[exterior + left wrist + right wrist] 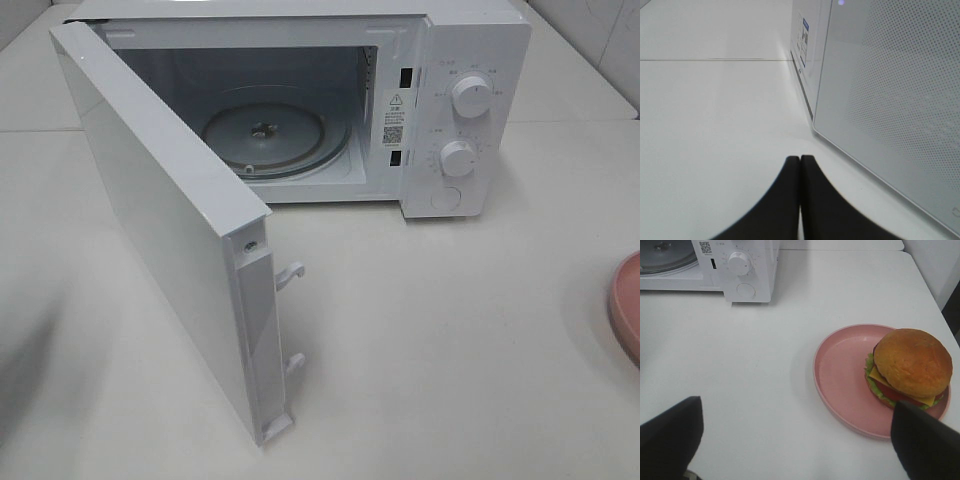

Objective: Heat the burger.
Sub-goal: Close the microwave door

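Note:
The burger (912, 362), with its glossy brown bun, lettuce, cheese and tomato, sits on the right side of a round pink plate (840, 375). My right gripper (797, 407) hovers above the table just short of the plate, open wide, one dark finger (670, 440) far to the side and the other finger (925, 445) close to the burger. Nothing is between them. My left gripper (800, 159) is shut and empty, low over the table beside the open microwave door (890, 100). Neither gripper appears in the exterior high view, where only the plate's rim (628, 305) shows.
The white microwave (470, 100) stands at the back with its door (170, 230) swung wide toward the front left. Its glass turntable (270, 135) is bare. Two knobs (470, 95) sit on its right panel. White table surrounds everything.

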Motion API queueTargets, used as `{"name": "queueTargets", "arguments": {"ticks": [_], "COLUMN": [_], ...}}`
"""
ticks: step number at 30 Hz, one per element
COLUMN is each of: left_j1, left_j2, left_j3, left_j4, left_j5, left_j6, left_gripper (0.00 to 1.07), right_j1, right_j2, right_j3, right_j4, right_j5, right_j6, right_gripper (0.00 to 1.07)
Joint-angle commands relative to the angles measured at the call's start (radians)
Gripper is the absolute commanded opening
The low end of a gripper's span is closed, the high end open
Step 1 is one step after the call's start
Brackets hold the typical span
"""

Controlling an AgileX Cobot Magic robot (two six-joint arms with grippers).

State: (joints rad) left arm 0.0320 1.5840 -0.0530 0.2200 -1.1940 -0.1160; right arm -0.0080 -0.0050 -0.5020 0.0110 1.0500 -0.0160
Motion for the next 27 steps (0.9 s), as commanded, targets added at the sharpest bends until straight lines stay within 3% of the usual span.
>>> {"name": "queueTargets", "arguments": {"ticks": [1, 4, 8, 12, 16, 27], "left_j1": [0.000, 0.000, -0.002, -0.037, -0.124, -0.272], "left_j2": [0.002, 0.002, 0.018, 0.043, 0.096, 0.141], "left_j3": [-0.016, -0.025, -0.069, -0.096, -0.143, -0.229], "left_j4": [0.023, 0.035, 0.087, 0.090, 0.076, -0.018], "left_j5": [-0.148, -0.143, -0.130, -0.132, -0.130, -0.119], "left_j6": [0.011, 0.012, 0.098, 0.098, 0.144, 0.142], "left_gripper": [0.00, 0.00, 0.00, 0.00, 0.00, 0.00], "right_j1": [-0.008, -0.008, -0.008, -0.008, -0.008, -0.008], "right_j2": [-0.020, -0.020, -0.020, -0.020, -0.020, -0.020], "right_j3": [0.002, 0.002, 0.002, 0.002, 0.002, 0.002], "right_j4": [0.002, 0.002, 0.002, 0.002, 0.002, 0.002], "right_j5": [0.006, 0.006, 0.006, 0.006, 0.006, 0.006], "right_j6": [-0.009, -0.009, -0.009, -0.009, -0.009, -0.009], "right_gripper": [0.98, 0.98, 0.98, 0.98, 0.98, 0.98]}}
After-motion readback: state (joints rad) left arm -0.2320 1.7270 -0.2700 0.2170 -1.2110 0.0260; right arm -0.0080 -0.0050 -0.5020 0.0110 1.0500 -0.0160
